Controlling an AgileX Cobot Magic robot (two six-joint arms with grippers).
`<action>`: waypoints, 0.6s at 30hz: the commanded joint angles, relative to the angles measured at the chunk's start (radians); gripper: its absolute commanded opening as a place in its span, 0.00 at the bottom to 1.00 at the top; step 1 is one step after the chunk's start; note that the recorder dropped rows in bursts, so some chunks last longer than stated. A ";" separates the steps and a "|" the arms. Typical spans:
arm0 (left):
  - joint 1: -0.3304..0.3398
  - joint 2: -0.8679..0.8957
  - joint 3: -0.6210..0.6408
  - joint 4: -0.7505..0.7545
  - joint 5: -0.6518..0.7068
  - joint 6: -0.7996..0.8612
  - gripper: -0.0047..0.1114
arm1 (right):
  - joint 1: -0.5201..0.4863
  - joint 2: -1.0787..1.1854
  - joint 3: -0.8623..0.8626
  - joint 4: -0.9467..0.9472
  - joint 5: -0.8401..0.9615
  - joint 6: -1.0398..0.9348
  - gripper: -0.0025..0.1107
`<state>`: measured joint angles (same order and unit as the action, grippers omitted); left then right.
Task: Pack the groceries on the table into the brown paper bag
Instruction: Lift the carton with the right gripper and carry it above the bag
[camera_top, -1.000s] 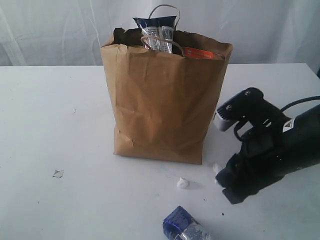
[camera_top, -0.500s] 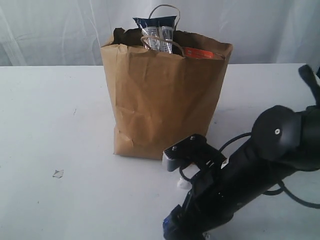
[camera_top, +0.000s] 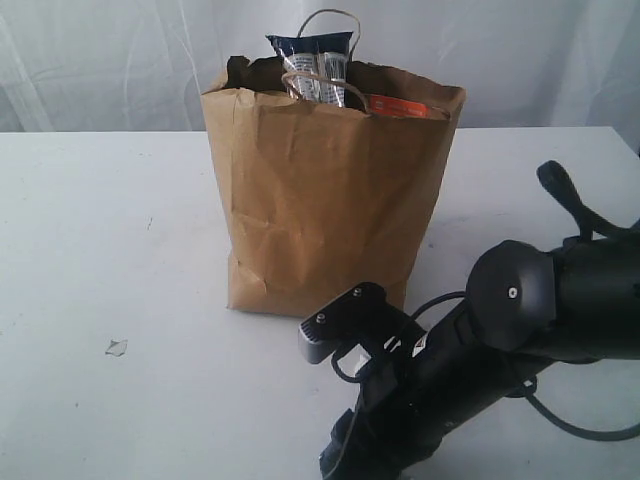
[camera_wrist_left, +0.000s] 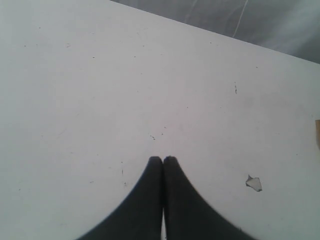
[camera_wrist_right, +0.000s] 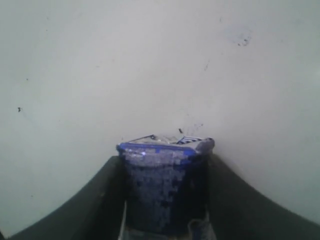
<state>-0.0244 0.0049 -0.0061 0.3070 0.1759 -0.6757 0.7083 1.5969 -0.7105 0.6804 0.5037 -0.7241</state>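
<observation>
The table (camera_top: 100, 250) is carrying the bag (camera_top: 320, 200), which is standing upright and open-mouthed at its middle so that things can be dropped in from above. The right arm (camera_top: 500, 330) is stooping low in front of the bag, near its right corner, because the last loose item is lying there on the table. Inside the bag, the navy packet (camera_top: 318, 55) is sticking up past the rim between the handles, being too long to sink, and the pouch (camera_top: 400, 106) is showing its orange label just at the rim on the right. The left gripper (camera_wrist_left: 163, 162) is idling with its fingers pressed together on nothing, hovering over bare table off to the bag's left, out of the way. The right gripper (camera_wrist_right: 165, 159) is closing around the blue packet (camera_wrist_right: 162, 195), its fingers on either side. That packet is probably resting on the table, ready for lifting. A small scrap (camera_top: 116, 347) is lying well left of the bag.
</observation>
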 joint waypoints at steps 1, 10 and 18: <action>0.003 -0.005 0.006 0.004 0.001 0.000 0.04 | 0.001 -0.002 -0.026 -0.001 0.086 0.006 0.28; 0.003 -0.005 0.006 0.004 0.001 0.000 0.04 | 0.001 -0.002 -0.234 -0.001 0.343 0.055 0.26; 0.003 -0.005 0.006 0.004 0.001 0.000 0.04 | 0.001 -0.002 -0.372 0.004 0.318 0.055 0.26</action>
<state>-0.0244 0.0049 -0.0061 0.3070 0.1759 -0.6757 0.7083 1.5991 -1.0363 0.6699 0.8199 -0.6739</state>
